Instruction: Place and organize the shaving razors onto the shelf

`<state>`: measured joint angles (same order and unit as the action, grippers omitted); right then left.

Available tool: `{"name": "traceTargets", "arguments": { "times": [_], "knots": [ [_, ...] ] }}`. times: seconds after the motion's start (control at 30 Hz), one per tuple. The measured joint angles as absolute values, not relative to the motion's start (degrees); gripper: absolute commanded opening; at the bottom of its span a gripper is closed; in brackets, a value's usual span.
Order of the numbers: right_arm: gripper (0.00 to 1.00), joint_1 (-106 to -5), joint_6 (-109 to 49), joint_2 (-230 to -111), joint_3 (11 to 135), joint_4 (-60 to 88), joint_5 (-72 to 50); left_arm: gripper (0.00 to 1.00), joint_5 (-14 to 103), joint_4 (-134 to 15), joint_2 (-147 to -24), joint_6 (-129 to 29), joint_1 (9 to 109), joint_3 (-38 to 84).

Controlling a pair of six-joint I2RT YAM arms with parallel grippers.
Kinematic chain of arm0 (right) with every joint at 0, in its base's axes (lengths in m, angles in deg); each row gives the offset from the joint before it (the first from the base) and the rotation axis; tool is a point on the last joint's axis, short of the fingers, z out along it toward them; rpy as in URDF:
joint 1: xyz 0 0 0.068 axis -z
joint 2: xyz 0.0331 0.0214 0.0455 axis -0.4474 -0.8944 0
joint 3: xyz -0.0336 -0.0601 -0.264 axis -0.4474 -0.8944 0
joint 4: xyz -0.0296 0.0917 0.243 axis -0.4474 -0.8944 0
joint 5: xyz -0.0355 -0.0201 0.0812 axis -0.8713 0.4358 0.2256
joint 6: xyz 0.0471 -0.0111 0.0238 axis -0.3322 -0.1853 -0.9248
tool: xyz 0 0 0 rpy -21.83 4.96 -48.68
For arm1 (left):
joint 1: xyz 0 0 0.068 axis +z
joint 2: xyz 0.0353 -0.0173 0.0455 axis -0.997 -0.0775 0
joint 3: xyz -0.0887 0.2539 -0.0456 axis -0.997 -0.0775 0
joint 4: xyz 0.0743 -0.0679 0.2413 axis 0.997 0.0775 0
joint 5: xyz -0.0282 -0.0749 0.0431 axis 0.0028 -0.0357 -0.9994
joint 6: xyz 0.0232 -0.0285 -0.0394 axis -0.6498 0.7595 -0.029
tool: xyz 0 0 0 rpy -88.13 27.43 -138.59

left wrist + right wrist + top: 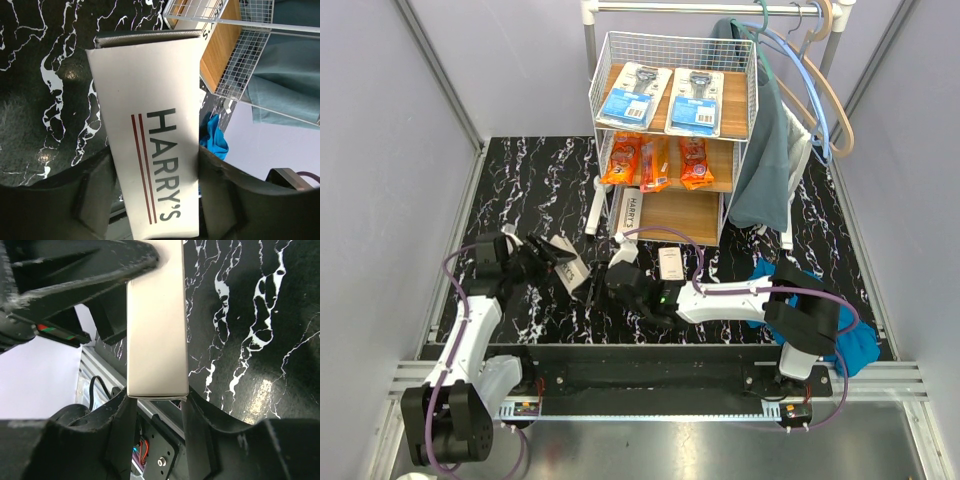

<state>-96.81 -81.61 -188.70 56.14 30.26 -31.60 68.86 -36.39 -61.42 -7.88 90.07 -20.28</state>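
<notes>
Now my left pincer [155,155] is squeezing a long white box [150,100], its fingers partway apart. My right pincer [157,405] is pinching the other end. The box is hanging between my arms, near the shelf [675,212] but not on it.

My left camera is showing "HARRY'S" and two red lines. My right camera is showing only a plain side.

From above I am counting:
- two blue-and-white cards [633,95] on the top board
- three orange bags [655,160] on the middle board
- one more box [634,212] on the bottom board
- one other [671,264] on the table [530,180]

Two blister cards [635,95] top the shelf [680,212], orange bags [655,165] fill its middle tier, and a white HARRY'S box [150,140] is held tilted before it.
</notes>
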Motion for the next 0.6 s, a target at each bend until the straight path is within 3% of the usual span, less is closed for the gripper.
{"name": "traceTargets", "arguments": {
  "times": [0.07, 0.17, 0.6],
  "knots": [
    [0.15, -96.81, -81.69, -188.70, 56.14, 29.96, -32.04, 0.86, 68.97, -36.37, -61.20, -8.25, 90.07, -20.28],
    [0.13, -96.79, -81.82, -188.70, 56.07, 28.93, -32.65, 0.99, 68.95, -35.83, -60.91, -9.74, 90.16, -20.17],
    [0.05, -96.79, -82.15, -188.05, 53.71, 28.64, -32.73, 0.99, 57.93, -21.12, -57.85, -22.81, 90.16, -8.69]
  ]
}}
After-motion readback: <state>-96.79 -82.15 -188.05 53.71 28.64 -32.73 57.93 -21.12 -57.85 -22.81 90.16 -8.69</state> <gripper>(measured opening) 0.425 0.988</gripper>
